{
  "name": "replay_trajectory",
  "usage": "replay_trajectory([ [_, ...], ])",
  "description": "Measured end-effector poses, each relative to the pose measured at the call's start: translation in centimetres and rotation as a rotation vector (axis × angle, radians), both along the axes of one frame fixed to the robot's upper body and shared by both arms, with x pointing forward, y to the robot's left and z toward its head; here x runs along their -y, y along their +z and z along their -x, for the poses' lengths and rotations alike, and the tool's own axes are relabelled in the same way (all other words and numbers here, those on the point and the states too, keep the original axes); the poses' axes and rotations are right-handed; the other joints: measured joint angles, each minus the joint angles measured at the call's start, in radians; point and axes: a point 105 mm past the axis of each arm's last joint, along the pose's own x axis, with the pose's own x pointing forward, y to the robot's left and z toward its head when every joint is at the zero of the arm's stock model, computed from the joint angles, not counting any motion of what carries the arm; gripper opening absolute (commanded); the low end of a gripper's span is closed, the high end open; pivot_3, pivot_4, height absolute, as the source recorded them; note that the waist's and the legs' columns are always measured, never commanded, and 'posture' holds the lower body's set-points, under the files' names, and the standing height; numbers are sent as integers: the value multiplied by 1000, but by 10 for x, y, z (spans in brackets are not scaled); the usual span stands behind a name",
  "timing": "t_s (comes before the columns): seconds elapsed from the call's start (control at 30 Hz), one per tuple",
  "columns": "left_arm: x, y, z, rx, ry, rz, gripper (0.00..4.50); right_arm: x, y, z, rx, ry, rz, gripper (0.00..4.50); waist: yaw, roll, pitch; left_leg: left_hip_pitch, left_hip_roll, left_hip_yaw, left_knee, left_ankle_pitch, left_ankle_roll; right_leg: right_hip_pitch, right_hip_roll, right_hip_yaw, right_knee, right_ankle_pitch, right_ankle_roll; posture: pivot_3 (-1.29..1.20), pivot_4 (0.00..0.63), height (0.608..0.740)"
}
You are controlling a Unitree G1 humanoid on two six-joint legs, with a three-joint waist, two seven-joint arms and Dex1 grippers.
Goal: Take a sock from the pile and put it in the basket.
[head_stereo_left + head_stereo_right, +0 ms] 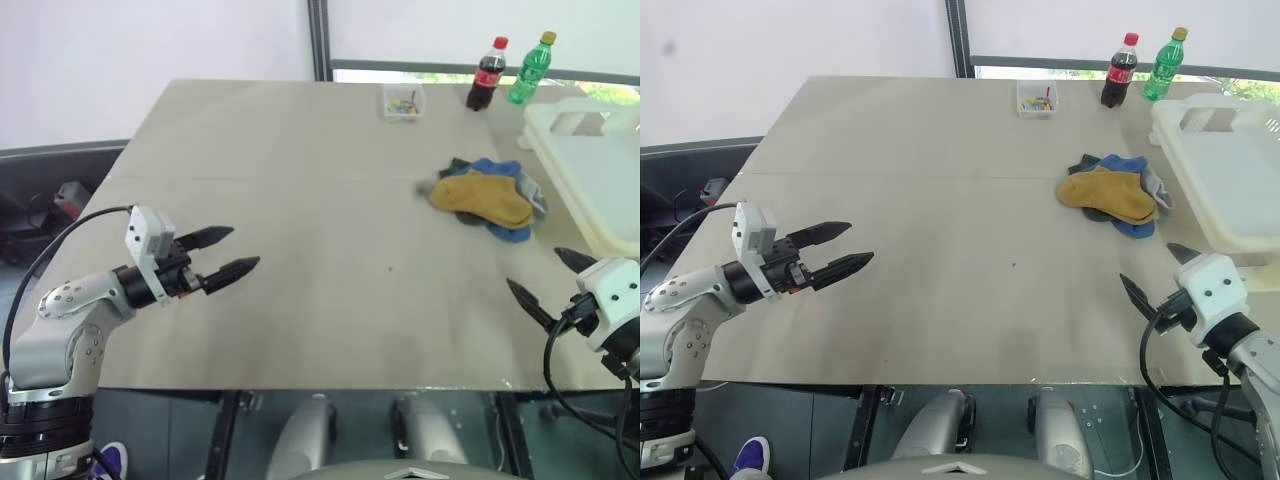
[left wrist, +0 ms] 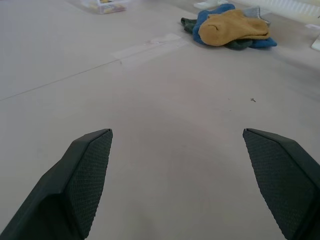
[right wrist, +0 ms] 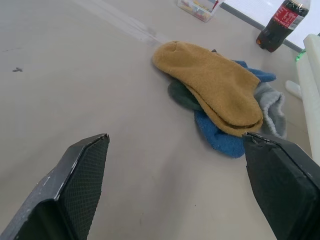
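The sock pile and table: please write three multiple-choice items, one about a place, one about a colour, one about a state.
1. Where does the pile lie?
A. inside the basket
B. on the table beside the basket
C. in the left gripper

2. What colour is the topmost sock?
A. mustard yellow
B. red
C. white

3. How is the right gripper?
A. shut on a sock
B. shut, holding nothing
C. open, holding nothing

Answers: 1 B, it rests on the table next to the basket. 2 A, the mustard yellow sock covers the others. 3 C, its fingers stand apart.

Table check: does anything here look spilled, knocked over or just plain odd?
Nothing stands out. The socks lie in a loose heap beside the basket, both bottles stand upright, the small clear box sits flat, and nothing has spilled on the table.
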Motion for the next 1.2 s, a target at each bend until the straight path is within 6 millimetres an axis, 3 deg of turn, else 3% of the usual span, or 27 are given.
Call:
replay_trajectory([
  [0.1, 1, 0, -1, 4, 1, 6, 4500, 0, 0, -2, 4, -5, -1, 4417, 0, 0, 0, 0, 0, 0, 0, 0, 0, 0, 0, 0, 0, 0, 0, 0, 150, 740],
  [0.2, 30, -1, -7, 23, -68, 58, 4500, -8, 8, -22, 58, -44, -17, 4417, 0, 0, 0, 0, 0, 0, 1, 0, 0, 0, 0, 0, 1, 0, 0, 0, 150, 740],
  [0.27, 39, -2, -7, 25, -93, 66, 4500, -9, 8, -30, 66, -81, 9, 4417, -1, 0, 0, 0, 0, 0, 1, 0, 0, -1, 0, 1, 1, 0, 0, 0, 150, 740],
  [0.4, 54, 3, -10, 56, -120, 81, 4500, -21, 9, -59, 64, -86, 13, 4417, -5, 0, 0, 0, 0, 1, 1, 0, 0, -1, 1, 1, 1, 0, 0, 0, 150, 740],
  [0.47, 64, 6, -11, 70, -142, 91, 4500, -31, 7, -90, 62, -96, 15, 4417, -7, 0, 0, 0, -1, 2, 1, 0, 0, -1, 1, 2, 1, 1, 0, 0, 150, 740],
  [0.6, 71, 7, -11, 80, -149, 95, 4500, -48, -4, -130, 25, -106, 19, 4417, -8, 0, 0, 0, -1, 2, 0, 0, 0, -1, 1, 2, 1, 1, 0, 0, 150, 740],
  [0.63, 74, 7, -11, 79, -157, 98, 4500, -55, -8, -144, 10, -98, 27, 3823, -7, 0, 0, 0, -1, 2, 0, 0, 0, -2, 1, 2, 2, 1, 0, 0, 150, 740],
  [0.7, 76, 5, -10, 75, -157, 98, 4500, -64, -10, -157, 7, -87, 38, 3421, -7, 0, 0, 0, -1, 2, -1, 0, 0, -2, 1, 2, 1, 1, 0, 0, 150, 740],
  [0.83, 79, 3, -8, 78, -141, 105, 4500, -78, -12, -186, 18, -82, 61, 3421, -6, 0, 0, -2, -2, 1, -1, 0, -1, -3, 1, 2, 0, 1, 0, 0, 150, 740],
  [1.0, 77, -1, -3, 70, -116, 99, 4500, -76, -20, -202, 5, -120, 81, 3421, -8, 0, 0, -2, -2, 2, -1, 0, 0, -3, 0, 2, 0, 1, 0, 0, 150, 740],
  [1.1, 78, -1, -1, 75, -107, 95, 4500, -74, -23, -208, 4, -134, 92, 2715, -9, 0, 0, -1, -2, 1, -1, 0, 0, -3, 1, 2, 1, 1, -1, 0, 150, 740],
  [1.2, 77, -2, 1, 75, -98, 94, 4500, -74, -23, -209, 15, -134, 98, 1406, -11, 0, 0, -1, -2, 1, -1, 0, 0, -3, 1, 2, 2, 1, -1, 0, 150, 740],
])
